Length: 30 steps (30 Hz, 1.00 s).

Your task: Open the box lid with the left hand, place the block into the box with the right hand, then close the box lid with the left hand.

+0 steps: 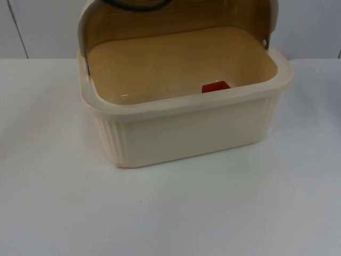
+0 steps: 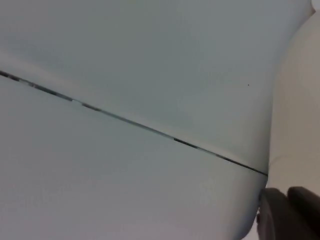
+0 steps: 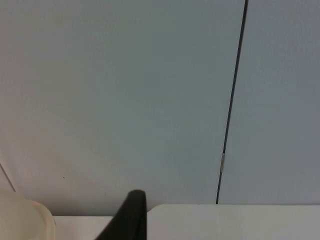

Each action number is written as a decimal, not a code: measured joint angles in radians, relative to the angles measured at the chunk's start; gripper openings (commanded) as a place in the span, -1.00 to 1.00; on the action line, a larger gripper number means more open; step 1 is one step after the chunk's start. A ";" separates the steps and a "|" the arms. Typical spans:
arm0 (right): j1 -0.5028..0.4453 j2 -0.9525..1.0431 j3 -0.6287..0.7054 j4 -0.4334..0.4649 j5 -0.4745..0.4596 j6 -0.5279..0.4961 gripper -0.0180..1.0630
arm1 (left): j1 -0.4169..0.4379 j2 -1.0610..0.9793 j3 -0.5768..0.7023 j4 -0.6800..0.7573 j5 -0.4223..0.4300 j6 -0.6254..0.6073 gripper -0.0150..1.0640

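Block boxed, lid raised for closing.
The red block (image 1: pixel 215 86) lies inside the box (image 1: pixel 186 133); the lid (image 1: pixel 160 21) is apparently propped by the left gripper (image 2: pixel 287 212), jaws nearly shut.

Soft, even overhead light leaves the white table (image 1: pixel 170 213) bright with only a faint shadow under the cream box (image 1: pixel 186 133), while a small glint marks its inner floor and both wrist views look hazy, perhaps defocused.
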 measured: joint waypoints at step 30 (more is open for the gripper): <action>0.000 0.000 0.000 0.000 0.000 0.005 0.98 | 0.000 0.033 0.000 -0.250 0.191 0.214 -0.97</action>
